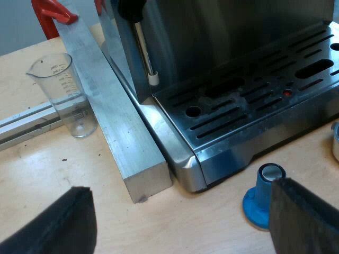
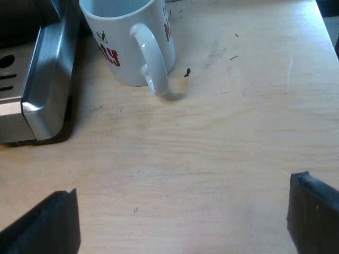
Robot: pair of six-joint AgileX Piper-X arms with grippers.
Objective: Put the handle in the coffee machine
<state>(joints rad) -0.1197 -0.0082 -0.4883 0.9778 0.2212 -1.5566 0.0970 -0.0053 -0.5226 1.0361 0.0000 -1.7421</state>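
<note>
Left gripper [image 1: 180, 214], right gripper [image 2: 183, 211]: fingers apart, empty, over bench beside espresso machine [image 1: 238, 100]. Handle insertion not begun.

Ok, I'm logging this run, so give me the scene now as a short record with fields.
left gripper: open, holding nothing, close to the tamper
right gripper: open, holding nothing, over the table near the mug
machine: nothing on its tray; wand hangs by the tray's corner
tamper: blue, upright on the table at the machine's front
glass: upright, beside a metal bar lying along the machine's side
mug: white, upright, beside the machine
</note>
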